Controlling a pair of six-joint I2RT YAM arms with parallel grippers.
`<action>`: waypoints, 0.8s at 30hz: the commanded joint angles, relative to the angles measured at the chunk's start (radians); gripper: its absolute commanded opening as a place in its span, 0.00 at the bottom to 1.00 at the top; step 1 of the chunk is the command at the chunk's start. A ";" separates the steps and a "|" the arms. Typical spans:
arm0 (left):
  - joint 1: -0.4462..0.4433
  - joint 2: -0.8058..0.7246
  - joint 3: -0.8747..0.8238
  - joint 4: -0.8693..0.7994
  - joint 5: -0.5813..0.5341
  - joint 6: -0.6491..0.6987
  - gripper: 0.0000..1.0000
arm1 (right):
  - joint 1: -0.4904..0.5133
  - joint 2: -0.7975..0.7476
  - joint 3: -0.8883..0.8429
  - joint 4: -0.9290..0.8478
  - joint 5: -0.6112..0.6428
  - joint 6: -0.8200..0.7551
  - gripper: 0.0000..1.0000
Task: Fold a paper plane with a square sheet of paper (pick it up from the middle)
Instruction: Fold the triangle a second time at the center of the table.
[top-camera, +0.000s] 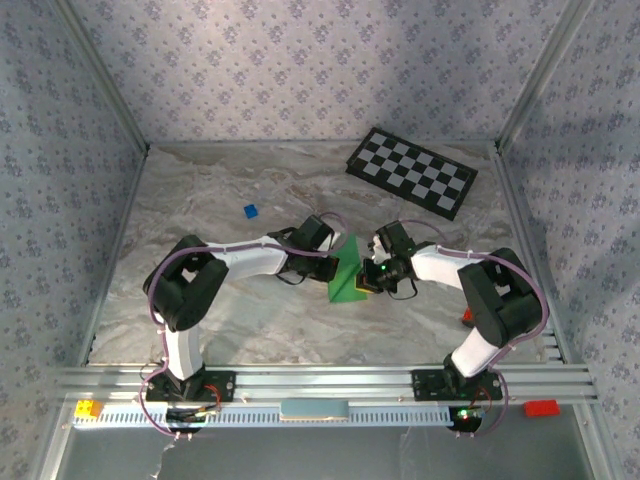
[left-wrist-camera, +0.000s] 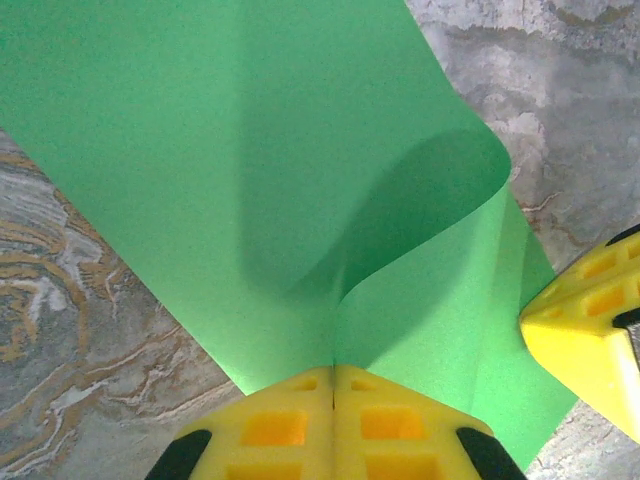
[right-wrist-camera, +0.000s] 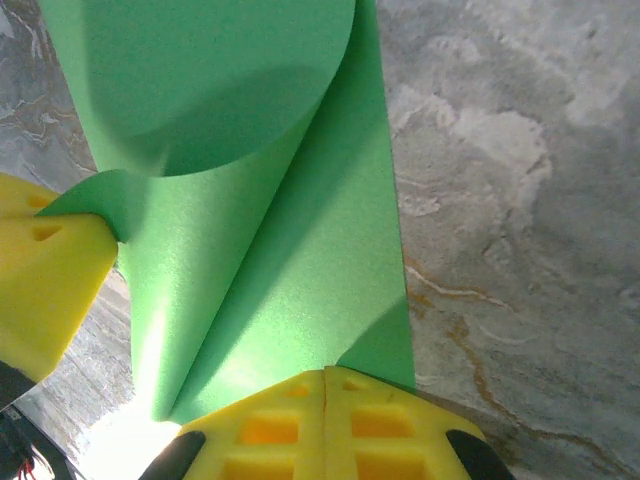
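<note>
Paper (left-wrist-camera: 250, 150), plain bright green, is pinched tight in our left end effector (left-wrist-camera: 333, 372) and our right end effector (right-wrist-camera: 325, 376), both closed on its edges. We see it bend in a soft loop between them, at the middle of the marbled table (top-camera: 220, 200).

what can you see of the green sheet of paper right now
The square sheet of paper is thin, plain bright green, matte and unmarked. It is partly folded: one layer curls over in a soft rounded loop rather than a sharp crease, and from above it looks like a narrow wedge. It sits near the middle of the marbled table, pinched from two sides by the shut left tool and the shut right tool.
</note>
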 joint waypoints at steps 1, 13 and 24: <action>0.005 -0.013 0.035 -0.019 -0.020 0.028 0.00 | -0.008 0.028 -0.005 -0.073 0.062 -0.018 0.00; 0.006 0.006 0.037 -0.032 -0.045 0.035 0.00 | -0.009 0.030 -0.005 -0.074 0.060 -0.021 0.00; 0.005 0.026 0.041 -0.031 -0.041 0.035 0.00 | -0.009 0.032 -0.004 -0.074 0.060 -0.020 0.00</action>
